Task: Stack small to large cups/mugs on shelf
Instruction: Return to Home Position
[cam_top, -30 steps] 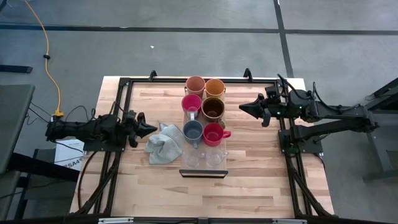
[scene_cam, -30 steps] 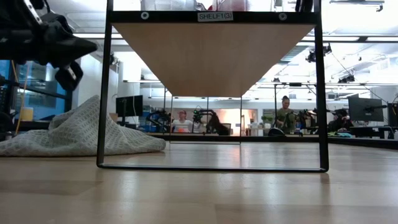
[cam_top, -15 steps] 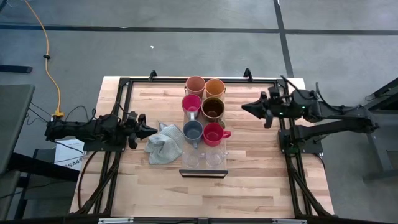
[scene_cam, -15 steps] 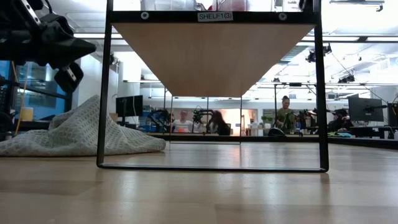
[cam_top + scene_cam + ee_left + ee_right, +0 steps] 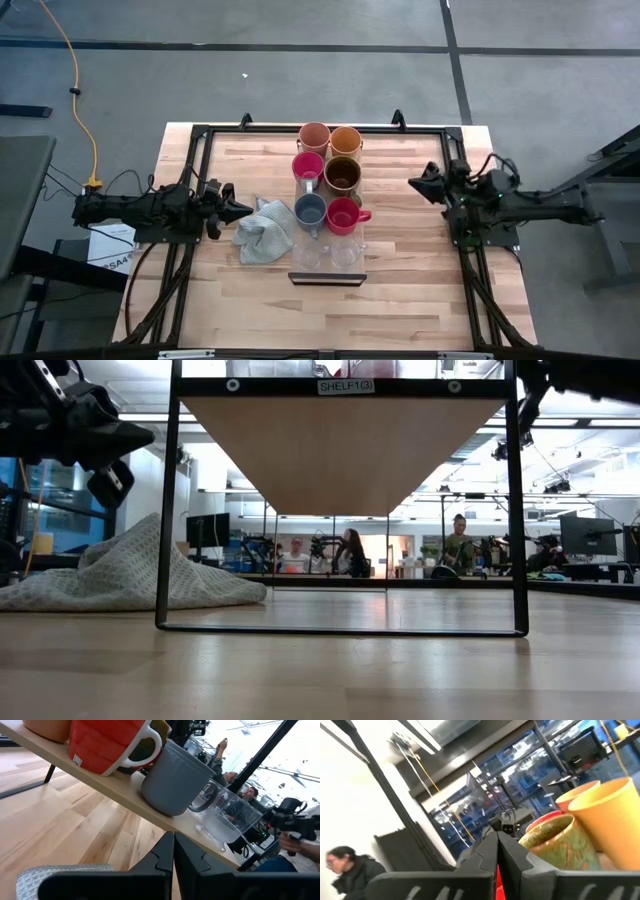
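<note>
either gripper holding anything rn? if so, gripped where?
Nothing is held. The left gripper is shut and empty beside the grey cloth; the right gripper is shut and empty, apart from the cups.

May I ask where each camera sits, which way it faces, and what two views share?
High view: overhead, straight down on the shelf; left gripper, right gripper show.
Low view: table height, level beneath shelf; left gripper upper left.
Left wrist view: past shut fingers at the blue-grey mug.
Right wrist view: past shut fingers at the orange cup.
Shared: that mug also shows overhead.
</note>
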